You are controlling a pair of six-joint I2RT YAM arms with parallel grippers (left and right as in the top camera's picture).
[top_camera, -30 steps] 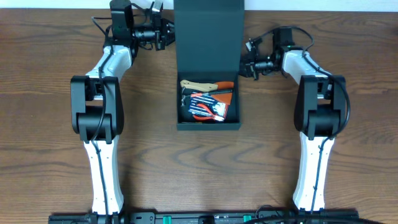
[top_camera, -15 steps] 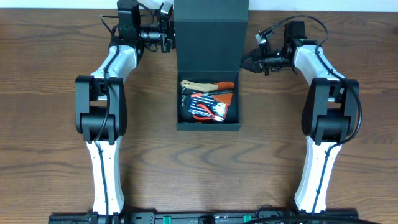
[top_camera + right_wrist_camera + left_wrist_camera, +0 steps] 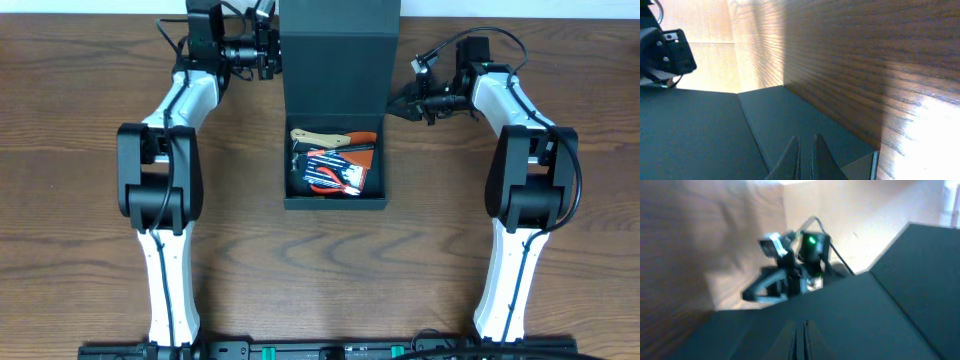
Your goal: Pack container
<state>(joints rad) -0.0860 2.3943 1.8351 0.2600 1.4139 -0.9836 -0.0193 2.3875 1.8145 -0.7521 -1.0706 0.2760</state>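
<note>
The dark teal-black container [image 3: 335,203] stands in the middle of the table with its flap lid [image 3: 338,60] raised at the back. Inside lie hand tools: a tool with a tan handle [image 3: 318,137] and red-handled tools on an orange card [image 3: 338,172]. My left gripper [image 3: 273,55] is shut at the lid's left edge. My right gripper [image 3: 396,100] is shut at the lid's right edge. In the left wrist view the fingers [image 3: 800,336] lie against the dark lid [image 3: 880,305]. In the right wrist view the fingers [image 3: 805,152] lie against the lid [image 3: 700,135].
The brown wooden table [image 3: 90,230] surrounds the container. Both arms reach in from the front edge along the container's two sides. The right arm's wrist [image 3: 795,270] shows across the lid in the left wrist view, and the left arm's wrist [image 3: 665,50] in the right wrist view.
Both arms have shifted a little to the right and the lid's top edge looks wider, as if lifted. In the last half second almost nothing but the left arm moved.
</note>
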